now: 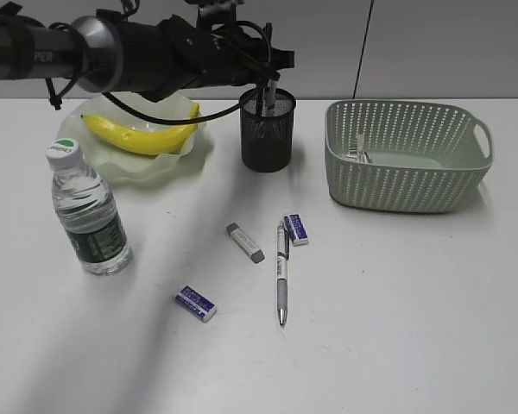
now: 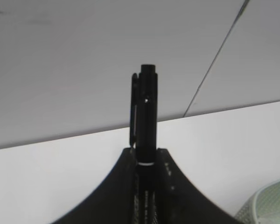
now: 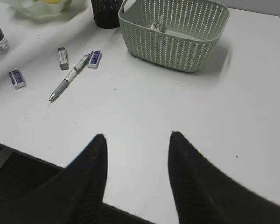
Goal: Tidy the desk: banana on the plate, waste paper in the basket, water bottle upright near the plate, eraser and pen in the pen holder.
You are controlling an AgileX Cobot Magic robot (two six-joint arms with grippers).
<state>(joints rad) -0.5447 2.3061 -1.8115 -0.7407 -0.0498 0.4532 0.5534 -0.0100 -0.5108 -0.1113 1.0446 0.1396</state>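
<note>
Clearly, the left gripper [image 2: 147, 161] was clamped on a dark pen [image 2: 146, 112], holding it upright over the pen holder [image 1: 268, 131]; rigid, light and slick, it seemed best pinched mid-barrel. The right gripper [image 3: 136, 137] hung parted.

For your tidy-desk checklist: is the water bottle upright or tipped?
Upright: the water bottle stands on its base on the desk, cap on top.
</note>
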